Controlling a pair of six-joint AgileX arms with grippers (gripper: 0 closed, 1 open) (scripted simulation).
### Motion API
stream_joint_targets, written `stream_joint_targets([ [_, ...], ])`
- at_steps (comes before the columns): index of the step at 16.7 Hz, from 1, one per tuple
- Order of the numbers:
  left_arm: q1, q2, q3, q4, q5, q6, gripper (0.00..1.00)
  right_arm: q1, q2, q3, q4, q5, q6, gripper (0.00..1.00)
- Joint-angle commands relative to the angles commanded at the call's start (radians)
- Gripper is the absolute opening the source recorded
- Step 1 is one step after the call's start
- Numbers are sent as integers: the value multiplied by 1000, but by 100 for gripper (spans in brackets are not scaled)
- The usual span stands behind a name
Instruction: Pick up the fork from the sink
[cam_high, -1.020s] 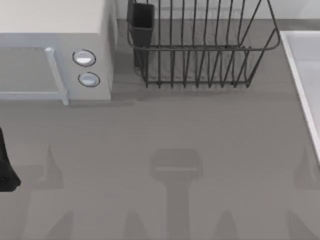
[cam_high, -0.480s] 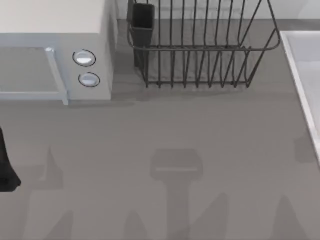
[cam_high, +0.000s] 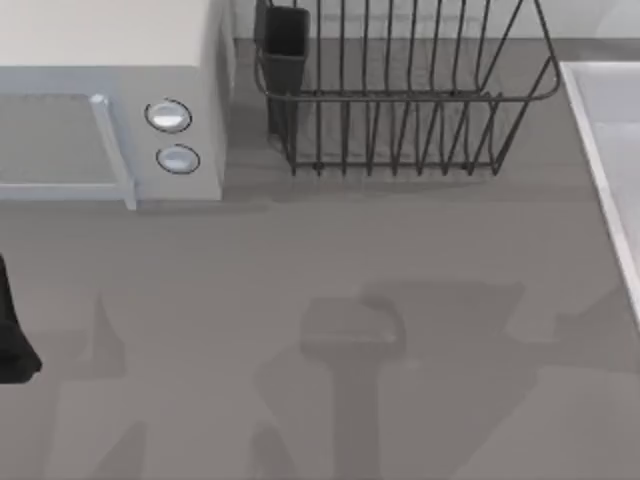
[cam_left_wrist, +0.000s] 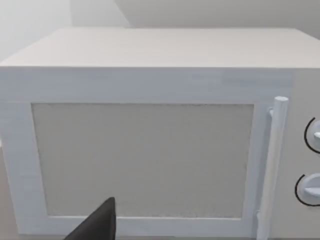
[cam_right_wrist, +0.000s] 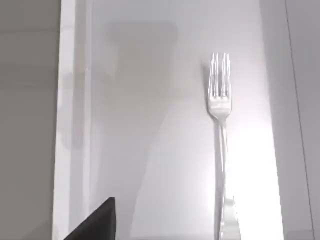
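Pincer of the right arm (cam_right_wrist: 95, 222) appears as one dark fingertip at the frame edge of the right wrist view, above the sink (cam_right_wrist: 67, 125); whether it is released or clenched cannot be told. The fork (cam_right_wrist: 220, 145) lies flat on the pale basin floor, its tines pointing away from that fingertip and its long handle running out of the frame. It is touched by nothing and lies well apart from the sink's whitish straight rim, with bare basin floor between the two. A soft shadow falls on that floor between rim and fork.

From above, the sink rim (cam_high: 600, 170) runs along the right side of the bench (cam_high: 320, 250). A dark wire rack (cam_high: 400, 100) stands at the far edge, near the sink's corner, with a dark cup (cam_high: 285, 45) at its left end. A white microwave (cam_high: 110, 100) with two round knobs sits at far left. The bench's middle is open grey surface crossed by broad shadows.

The left pincer (cam_left_wrist: 97, 225) is parked at the bench's left edge, facing the microwave door; its state cannot be told either.
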Motion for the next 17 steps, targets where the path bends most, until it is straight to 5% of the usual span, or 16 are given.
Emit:
stream_joint_targets([
  [9,0,0,0,0,0,0,100,-108,762,643,-395,1,-99,100],
  [17,0,0,0,0,0,0,100,-135,954,806,-495,1,-124,100],
])
